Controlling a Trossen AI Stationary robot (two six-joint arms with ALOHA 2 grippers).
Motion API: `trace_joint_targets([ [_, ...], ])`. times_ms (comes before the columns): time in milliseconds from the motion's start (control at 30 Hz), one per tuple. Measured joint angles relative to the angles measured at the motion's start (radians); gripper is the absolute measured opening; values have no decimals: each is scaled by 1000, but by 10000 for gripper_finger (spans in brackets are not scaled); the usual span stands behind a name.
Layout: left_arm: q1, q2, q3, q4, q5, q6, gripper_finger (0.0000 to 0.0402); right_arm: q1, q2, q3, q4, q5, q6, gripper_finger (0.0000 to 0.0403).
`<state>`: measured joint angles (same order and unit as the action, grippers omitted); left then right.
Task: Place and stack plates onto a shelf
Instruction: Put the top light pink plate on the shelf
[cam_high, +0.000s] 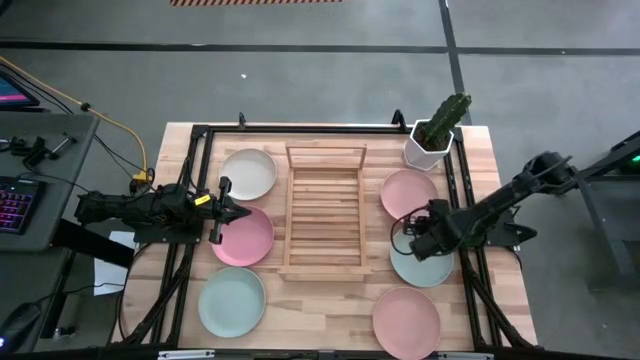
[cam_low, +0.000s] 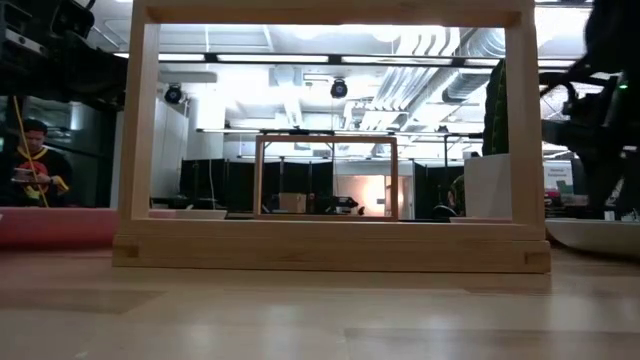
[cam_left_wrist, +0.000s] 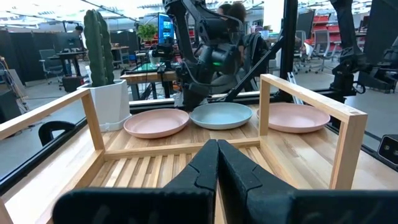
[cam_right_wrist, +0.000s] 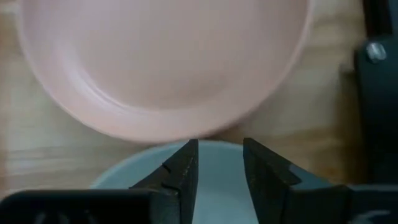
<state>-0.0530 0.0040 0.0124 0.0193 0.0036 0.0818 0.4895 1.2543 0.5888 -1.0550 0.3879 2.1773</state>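
Jaws of the right gripper (cam_right_wrist: 219, 163) are standing apart, above the round mint-green matte plate's (cam_right_wrist: 217, 171) twelve-o'clock rim; they should be squeezing squarely, avoiding the neighbouring pink plate (cam_right_wrist: 165, 59).

Left gripper (cam_left_wrist: 217, 163) closed; right gripper (cam_right_wrist: 221, 163) parted, pointing down.

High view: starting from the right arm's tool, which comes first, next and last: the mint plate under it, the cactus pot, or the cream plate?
From the right tool:
1. Mint plate, directly beneath it on the right side.
2. Cactus pot, at the table's far right corner.
3. Cream plate, across the shelf, on the left side.
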Motion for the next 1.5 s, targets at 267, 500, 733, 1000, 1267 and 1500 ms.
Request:
trace_joint_targets([
  [267,0,0,0,0,0,0,1,27,74,1,-48,85,157,101],
  [500,0,0,0,0,0,0,1,-49,179,1,-52,86,160,101],
  [733,0,0,0,0,0,0,1,-103,239,1,-53,86,159,100],
  [1000,0,0,0,0,0,0,1,-151,285,1,-51,85,150,100],
  [1267,0,0,0,0,0,0,1,-180,303,0,-44,74,127,90],
  [1500,0,0,0,0,0,0,1,-195,304,0,-44,118,126,7],
])
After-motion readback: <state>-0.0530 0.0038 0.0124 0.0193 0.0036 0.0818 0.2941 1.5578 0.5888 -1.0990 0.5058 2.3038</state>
